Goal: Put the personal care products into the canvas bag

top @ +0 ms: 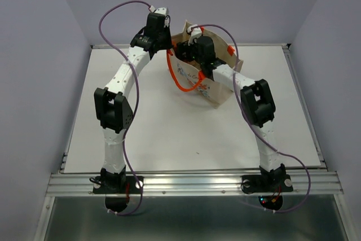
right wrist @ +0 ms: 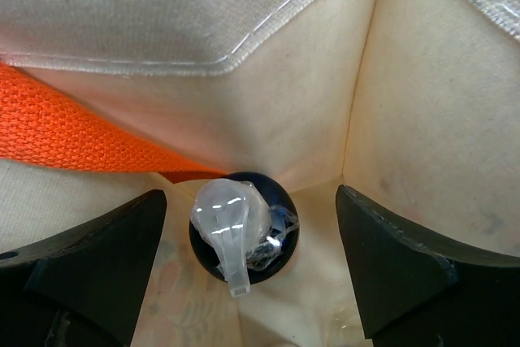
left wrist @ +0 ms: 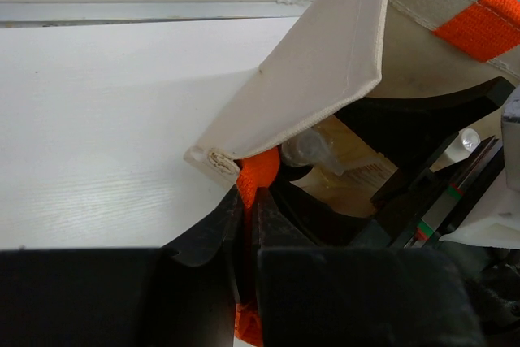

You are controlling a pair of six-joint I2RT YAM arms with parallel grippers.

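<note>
Right gripper (right wrist: 249,205): fingers spread wide, holding nothing. It hangs inside the canvas bag (top: 214,91), directly over a dark-capped bottle (right wrist: 242,237) that stands on the bag floor, apart from both fingers. Left gripper (left wrist: 249,221): closed tight on the orange tab (left wrist: 258,175) at the bag's 10 o'clock corner, which we judge props the mouth open. Through that mouth we see a clear amber bottle (left wrist: 345,170) lying inside. Two products confirmed in the bag. The other three we cannot see, yet none shows outside it, so we judge loading at or near its end. Left to do: withdraw the right arm, let go of the tab. The bag sits at 12 to 1 o'clock on a white table (top: 169,134), aluminium rail (top: 192,183) at 6 o'clock, pale lilac walls (top: 237,4) around.
</note>
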